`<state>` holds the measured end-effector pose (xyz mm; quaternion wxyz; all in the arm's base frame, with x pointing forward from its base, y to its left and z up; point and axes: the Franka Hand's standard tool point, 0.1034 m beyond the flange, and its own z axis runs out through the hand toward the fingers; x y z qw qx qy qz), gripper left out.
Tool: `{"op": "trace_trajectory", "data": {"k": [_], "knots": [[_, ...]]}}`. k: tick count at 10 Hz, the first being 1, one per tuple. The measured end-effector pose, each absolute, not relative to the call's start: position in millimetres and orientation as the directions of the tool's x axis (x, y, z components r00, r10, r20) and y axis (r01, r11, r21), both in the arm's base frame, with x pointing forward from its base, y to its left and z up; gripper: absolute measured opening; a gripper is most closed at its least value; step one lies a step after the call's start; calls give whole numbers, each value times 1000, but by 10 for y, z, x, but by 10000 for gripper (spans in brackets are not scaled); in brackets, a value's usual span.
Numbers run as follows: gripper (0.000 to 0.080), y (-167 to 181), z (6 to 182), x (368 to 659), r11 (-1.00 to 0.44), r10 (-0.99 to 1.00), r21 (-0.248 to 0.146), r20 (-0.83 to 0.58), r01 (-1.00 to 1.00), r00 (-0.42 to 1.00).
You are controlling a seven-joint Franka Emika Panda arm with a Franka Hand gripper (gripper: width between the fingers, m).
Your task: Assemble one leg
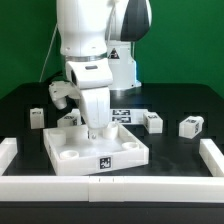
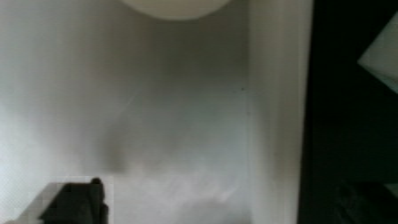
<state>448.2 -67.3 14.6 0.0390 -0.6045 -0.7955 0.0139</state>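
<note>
The large white tabletop (image 1: pixel 70 152) lies at the front middle of the black table, with round corner sockets. My gripper (image 1: pixel 97 129) is lowered astride its back rim. Two legs, small white tagged blocks, lie behind it on the exterior view's left (image 1: pixel 36 117) (image 1: pixel 68 118), and two more on the right (image 1: pixel 153 121) (image 1: pixel 190 126). The wrist view is filled by the blurred white tabletop surface (image 2: pixel 196 120), with one round socket (image 2: pixel 178 5) at its edge. One dark fingertip (image 2: pixel 71 203) shows far to one side; the other is lost against the black table. No leg is between the jaws.
The marker board (image 1: pixel 127 110) lies behind the tabletop by the arm's base. White rails run along the front (image 1: pixel 110 186) and both sides (image 1: pixel 213 152) of the table. A white corner (image 2: pixel 381 62) shows beyond the tabletop's edge in the wrist view.
</note>
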Motion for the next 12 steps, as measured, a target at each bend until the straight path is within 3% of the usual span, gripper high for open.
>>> {"op": "trace_trajectory", "data": {"k": [4, 5, 6, 8, 9, 10, 12], "knots": [[650, -659, 109, 4500, 239, 971, -73, 46, 968, -236], [542, -668, 94, 4488, 236, 971, -76, 47, 969, -233], [542, -669, 88, 4483, 236, 971, -77, 48, 969, -233], [224, -670, 85, 4478, 235, 972, -79, 48, 969, -232], [224, -670, 82, 4475, 235, 972, -79, 49, 969, -232], [61, -671, 92, 4491, 235, 972, -73, 46, 969, -232], [61, -672, 93, 4494, 235, 972, -72, 46, 969, -232]]}}
